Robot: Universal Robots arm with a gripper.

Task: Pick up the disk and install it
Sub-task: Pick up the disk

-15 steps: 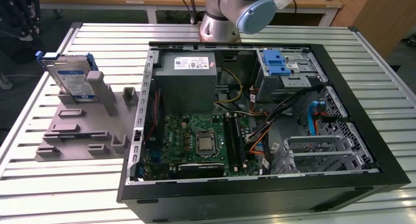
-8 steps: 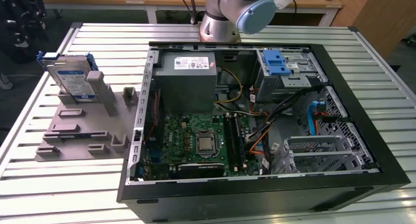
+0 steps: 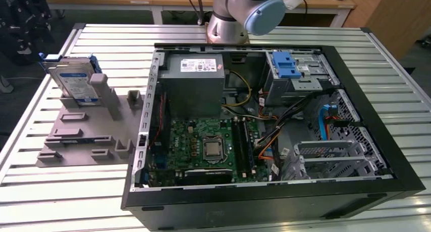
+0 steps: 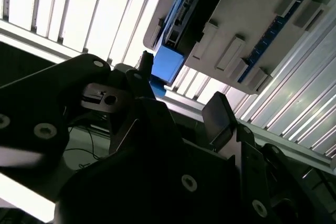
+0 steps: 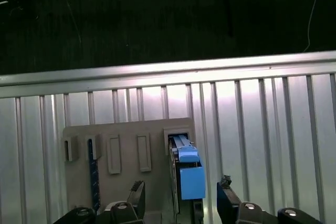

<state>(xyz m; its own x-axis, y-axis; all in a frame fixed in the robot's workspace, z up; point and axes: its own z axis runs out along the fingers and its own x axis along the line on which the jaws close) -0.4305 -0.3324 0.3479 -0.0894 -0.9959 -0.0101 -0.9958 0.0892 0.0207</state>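
**Disk upright in its stand, claw spread over it**

The disk point(image 3: 75, 80) stood on edge in a slot of the grey fixture stand point(image 3: 88, 136). The stand sat on the slatted metal table point(image 3: 60, 191), at the exterior view's left of the open computer case point(image 3: 269, 194) and close beside it. Nothing had been lifted yet.

In the first wrist view your gripper point(image 5: 181, 196) was open and held nothing. One fingertip sat on each side of the disk's point(image 5: 189, 176) blue carrier end, and both looked clear of it. The second wrist view agreed: the gripper point(image 4: 181, 87) was spread, with the blue carrier point(image 4: 167, 62) beyond the fingers and the stand point(image 4: 252, 30) behind it.

As I judged it, the step in hand was the grasp, and it called for three things from you:

- **Centring:** the thin edge needed an even gap to each pad, so that closing would not shove the disk sideways against the slot wall.
- **Squareness:** the pads had to meet the two broad faces flat, not the blue frame's corner, which could twist out of the grip.
- **Depth:** you needed enough reach for a firm hold on metal, short of the stand's uprights.

The slot looked snug, so a tilted pull risked dragging the stand along.
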